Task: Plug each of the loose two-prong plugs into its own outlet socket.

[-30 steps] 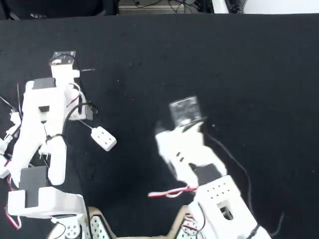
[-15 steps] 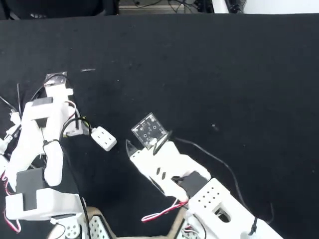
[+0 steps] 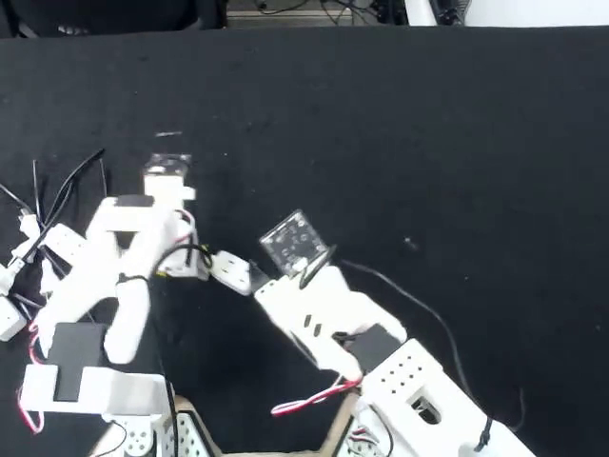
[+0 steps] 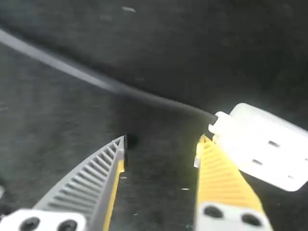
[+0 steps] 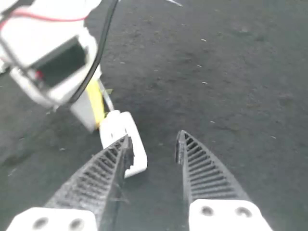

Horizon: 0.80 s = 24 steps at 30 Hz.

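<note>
A white outlet block (image 3: 233,271) with slot pairs lies on the black table between the two arms. In the left wrist view my left gripper (image 4: 161,144) is open. Its yellow finger (image 4: 216,178) rests against the cable end of the outlet block (image 4: 262,147), and the block's black cable (image 4: 96,82) runs past the fingertips. My right gripper (image 5: 151,139) is open too, and one black finger (image 5: 103,178) overlaps the edge of the outlet block (image 5: 122,139). The left gripper (image 3: 195,264) and right gripper (image 3: 259,283) flank the block in the high view.
White plugs (image 3: 59,243) with thin black cables (image 3: 57,190) lie at the table's left edge, beside the left arm (image 3: 105,286). The left arm's wrist (image 5: 53,57) stands close behind the block in the right wrist view. Open black table stretches to the back and right.
The left arm swung to the right and the outlet block shifted right with it. The right arm swept left across the table and now stands at the block's other side.
</note>
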Each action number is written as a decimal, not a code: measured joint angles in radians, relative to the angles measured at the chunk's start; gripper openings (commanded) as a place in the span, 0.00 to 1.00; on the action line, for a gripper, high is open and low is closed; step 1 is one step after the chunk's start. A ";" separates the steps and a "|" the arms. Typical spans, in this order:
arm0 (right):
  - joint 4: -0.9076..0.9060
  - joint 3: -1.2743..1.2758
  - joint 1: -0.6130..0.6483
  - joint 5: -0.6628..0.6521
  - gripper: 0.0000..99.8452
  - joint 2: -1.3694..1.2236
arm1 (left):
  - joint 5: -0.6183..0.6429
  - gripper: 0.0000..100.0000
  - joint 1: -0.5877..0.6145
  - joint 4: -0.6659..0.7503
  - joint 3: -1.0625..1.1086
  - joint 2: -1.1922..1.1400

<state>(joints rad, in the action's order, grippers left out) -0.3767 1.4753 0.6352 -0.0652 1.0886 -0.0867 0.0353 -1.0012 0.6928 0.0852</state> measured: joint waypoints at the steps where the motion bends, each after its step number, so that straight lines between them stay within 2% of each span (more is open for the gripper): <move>1: 0.000 0.000 -0.021 0.000 0.14 0.000 | 0.000 0.24 -0.028 0.003 0.003 0.002; 7: 0.000 0.000 -0.061 0.000 0.14 0.000 | 0.002 0.24 -0.137 -0.005 0.003 0.012; 13: 0.000 0.000 -0.064 0.000 0.14 0.000 | 0.005 0.24 -0.137 -0.178 -0.018 0.155; 16: 0.000 0.000 -0.061 0.000 0.14 0.000 | 0.005 0.24 -0.094 -0.195 -0.020 0.269; 19: 0.000 0.017 0.011 0.000 0.14 0.000 | 0.009 0.24 -0.043 -0.117 -0.003 0.333; 21: 0.000 0.020 0.069 0.000 0.14 0.000 | 0.008 0.24 -0.012 -0.018 0.049 0.342; 24: 0.000 0.020 0.092 0.000 0.14 0.000 | 0.006 0.24 0.028 0.166 0.153 0.321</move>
<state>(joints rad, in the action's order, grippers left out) -0.3767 1.4952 0.7273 -0.0652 1.0886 -0.0806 0.0629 -0.8355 0.8462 0.4058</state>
